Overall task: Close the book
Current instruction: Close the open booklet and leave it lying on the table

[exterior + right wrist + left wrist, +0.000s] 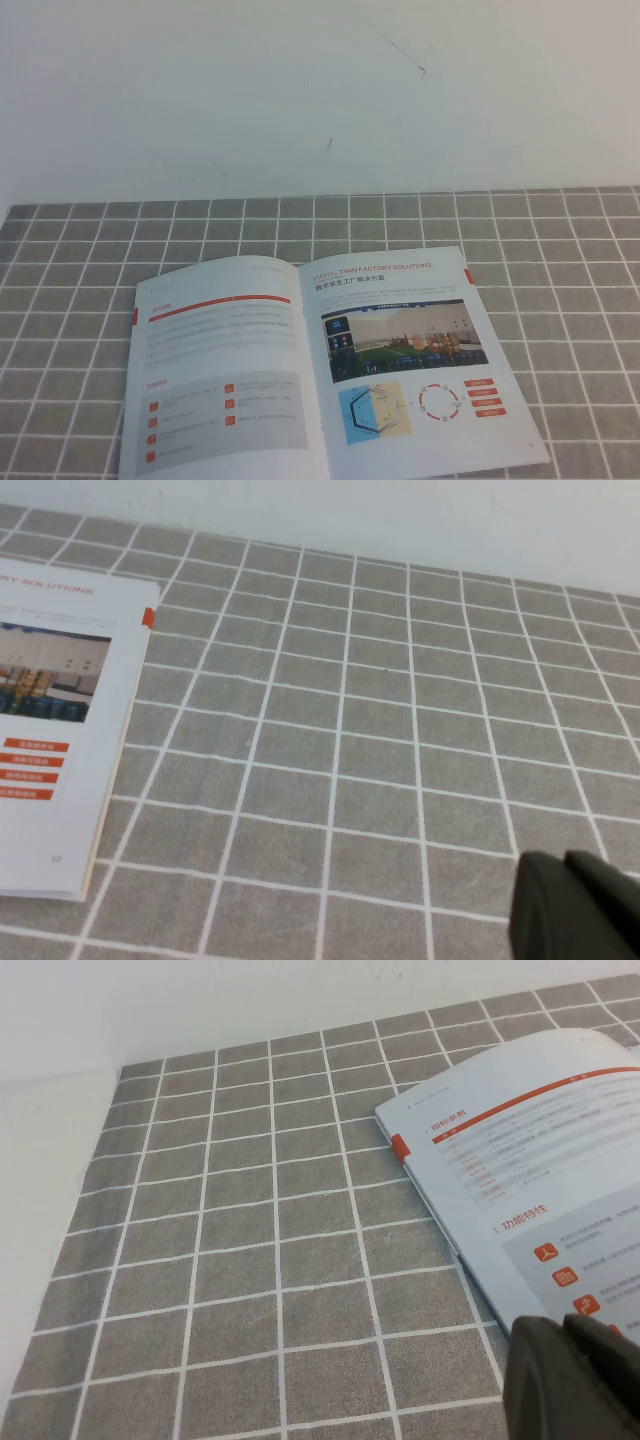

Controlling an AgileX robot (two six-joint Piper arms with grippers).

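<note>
A: Seen from above: a thin open book of glossy white pages (320, 375), flat on the grey cloth with a white grid (560, 260) over the tabletop, down toward 6 o'clock, with the spine roughly along the 12-to-6 line.

B: Not closed, then. Any hand up there?

A: None in the high view. Found only through the wrist cameras. Left hand (570, 1375): a dark lump just beside the outer edge of the book's 9 o'clock page. Right hand (575, 905): a dark lump over bare cloth out at 3 o'clock, well apart from the book.

B: Open or closed?

A: Cannot tell for either, nor whether holding anything; mostly cut off by the picture edge.

B: Anything else gained from the wrists?

A: From the left one, a small red tab (399, 1147) on the page edge and orange icons (565, 1278) lower on that page, clearer than from above. From the right one, the thin stack of leaves at the book's near 3 o'clock corner.

B: And lost?

A: The photograph (403, 338) and red heading (372, 268) on the 3 o'clock page, whole only from above. Near edge of the book clipped at 6 o'clock there. Small print too fine to read anywhere. Beyond the cloth at 12 o'clock, a plain white surface (300, 90) with faint dark marks.
</note>
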